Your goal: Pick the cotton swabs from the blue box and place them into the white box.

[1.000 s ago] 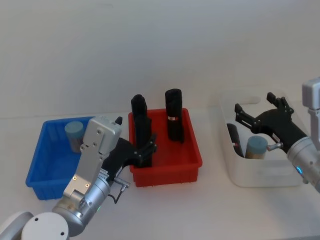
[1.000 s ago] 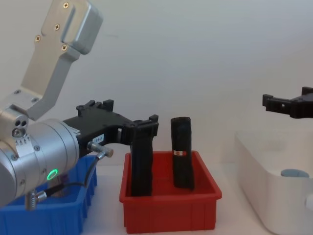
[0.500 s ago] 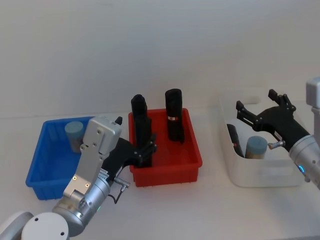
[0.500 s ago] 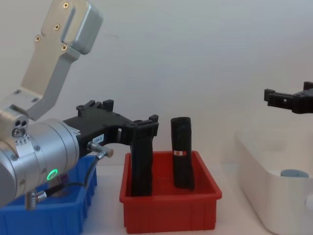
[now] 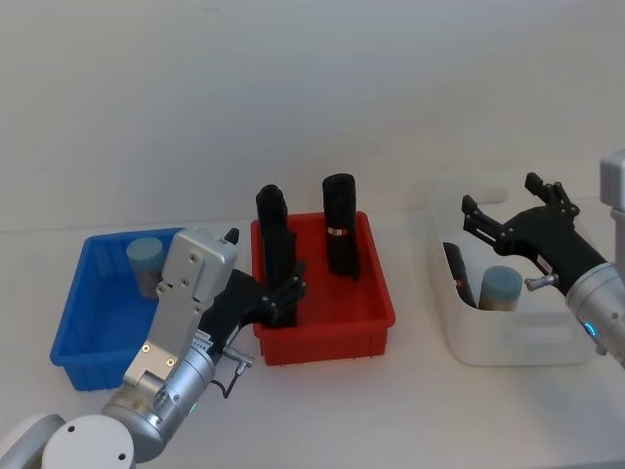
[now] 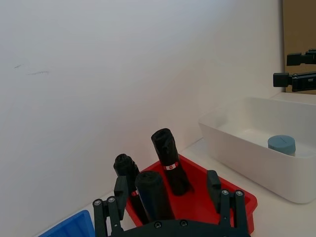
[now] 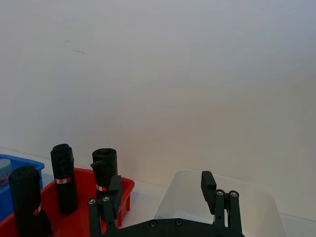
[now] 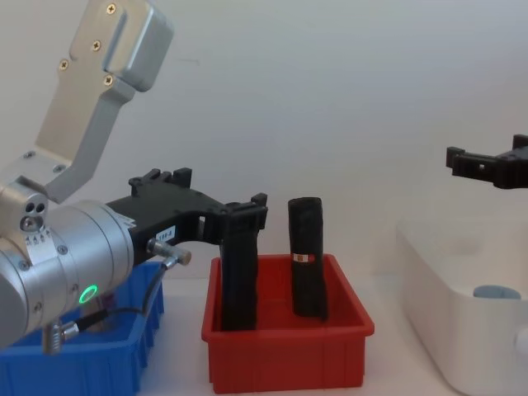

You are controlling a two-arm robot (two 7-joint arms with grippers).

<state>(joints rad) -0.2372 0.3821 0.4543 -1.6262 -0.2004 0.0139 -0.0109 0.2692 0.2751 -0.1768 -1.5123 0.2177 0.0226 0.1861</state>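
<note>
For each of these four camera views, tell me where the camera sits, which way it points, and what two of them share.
Head view: high, looking down on blue box, red bin, white box; both arms show.
Chest view: low, facing across the table; left gripper large.
Left wrist view: behind its own fingers, facing the wall and black blocks.
Right wrist view: above the white box, facing the wall.
Shared: head and left wrist both show a cotton swab jar in the white box.

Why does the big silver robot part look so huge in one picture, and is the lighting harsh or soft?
Chest view: the left arm sits close to the camera, so it looms large beside the red bin. Head view: soft, even light, with a faint shadow under the red bin and the white box. Left wrist view: the white wall looks bright and washed out.
</note>
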